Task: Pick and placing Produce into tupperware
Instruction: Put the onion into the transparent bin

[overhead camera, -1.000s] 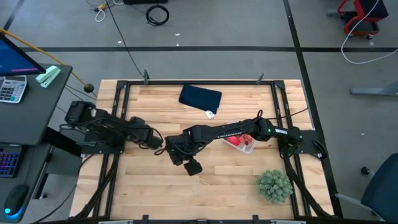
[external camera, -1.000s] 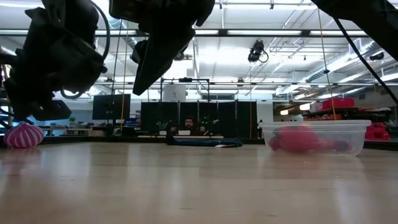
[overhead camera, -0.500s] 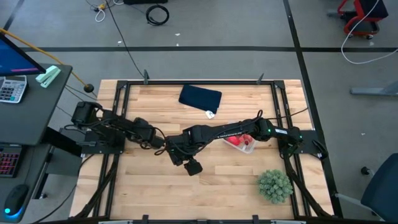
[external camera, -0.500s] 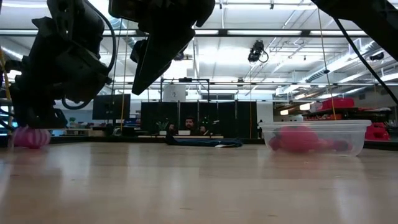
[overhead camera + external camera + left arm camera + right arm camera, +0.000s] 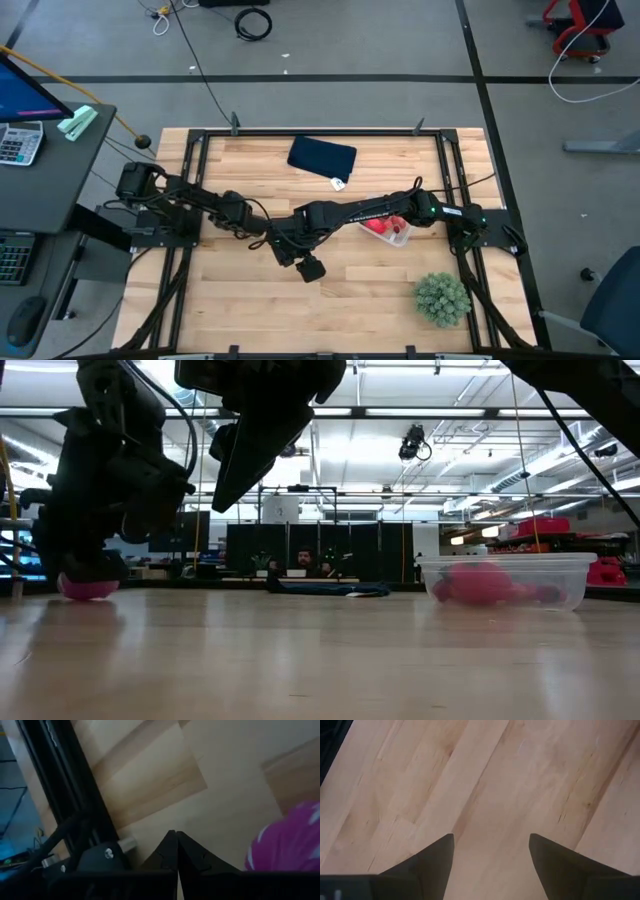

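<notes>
- Low on the table's left-centre, a pink striped toy vegetable (image 5: 88, 586) rests on the wood, under the left gripper (image 5: 176, 851), whose fingers are pressed together beside it, not around it.
- It looks light, rounded and apt to roll; a pinch across its widest middle seems safest.
- The tupperware (image 5: 388, 229) sits well apart toward the right, already holding red and pink produce (image 5: 480, 582).
- The right gripper (image 5: 491, 851) hangs mid-table over bare wood (image 5: 520, 780), fingers spread, holding nothing.
</notes>
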You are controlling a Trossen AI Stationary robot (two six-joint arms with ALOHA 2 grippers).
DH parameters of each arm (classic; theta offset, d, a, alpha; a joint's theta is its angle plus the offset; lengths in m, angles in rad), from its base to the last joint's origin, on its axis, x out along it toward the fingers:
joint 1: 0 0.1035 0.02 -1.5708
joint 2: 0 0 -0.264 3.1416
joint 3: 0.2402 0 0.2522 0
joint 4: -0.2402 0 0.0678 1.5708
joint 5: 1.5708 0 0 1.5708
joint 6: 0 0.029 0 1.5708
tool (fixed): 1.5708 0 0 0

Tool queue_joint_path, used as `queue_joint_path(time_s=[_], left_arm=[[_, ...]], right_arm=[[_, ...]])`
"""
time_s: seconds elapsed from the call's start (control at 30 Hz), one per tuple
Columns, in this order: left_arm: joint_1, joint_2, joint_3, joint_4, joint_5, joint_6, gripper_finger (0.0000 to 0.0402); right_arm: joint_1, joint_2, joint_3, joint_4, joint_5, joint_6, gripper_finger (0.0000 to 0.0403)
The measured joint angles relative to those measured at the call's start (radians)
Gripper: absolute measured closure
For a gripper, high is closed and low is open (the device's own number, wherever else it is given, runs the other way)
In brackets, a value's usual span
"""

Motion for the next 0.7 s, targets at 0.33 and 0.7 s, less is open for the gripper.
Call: queue_joint_path(time_s=[0.33,0.7], left_arm=[[-0.064,-0.004,0.011,0.114,0.006,0.001,0.0398],[-0.086,0.000,0.173,0.165,-0.066,0.140,0.0394]], right_arm=[[0.008,0.000,0.000,-0.073,-0.025,0.008,0.0135],[0.074,0.000,0.000,-0.306,-0.027,0.011,0.0135]])
